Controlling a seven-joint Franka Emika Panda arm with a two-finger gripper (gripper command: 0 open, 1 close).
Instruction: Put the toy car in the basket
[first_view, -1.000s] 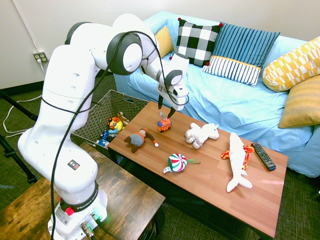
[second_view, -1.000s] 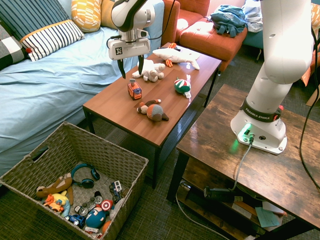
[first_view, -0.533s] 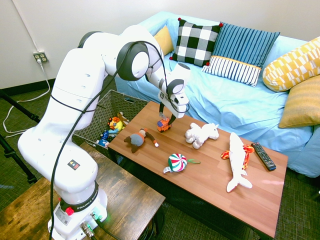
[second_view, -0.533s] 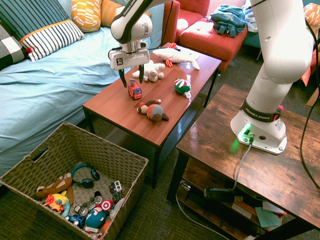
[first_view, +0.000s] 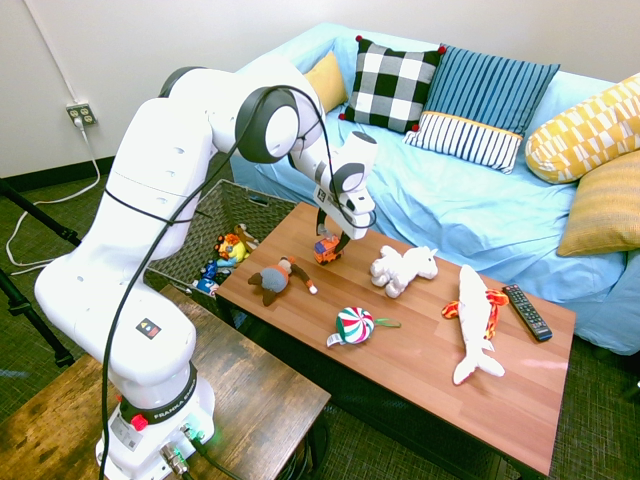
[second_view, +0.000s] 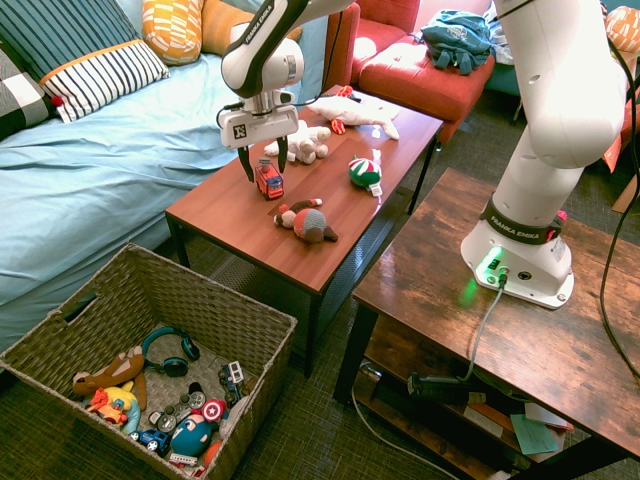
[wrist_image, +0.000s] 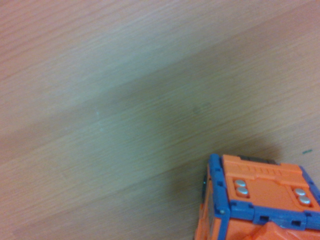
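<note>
living room, mid-pick: the basket (first_view: 205, 235) sits on the floor at left w/ toys already in it, just off the table (first_view: 420, 370) end. next over, the gripper (first_view: 331, 236) has come down onto the car (first_view: 326, 249), fingers spread wide either side of it, nothing held yet. a sec ago it hung clear above the toy; now the tips straddle it (wrist cam shows the orange-and-blue car (wrist_image: 257, 197) close up on bare wood). that likely means the approach is about done and the squeeze comes next, then a carry left to the basket. the car itself hasn't budged. further right, the plush dog (first_view: 403, 268) and shark (first_view: 474, 320) lie where they were.
</note>
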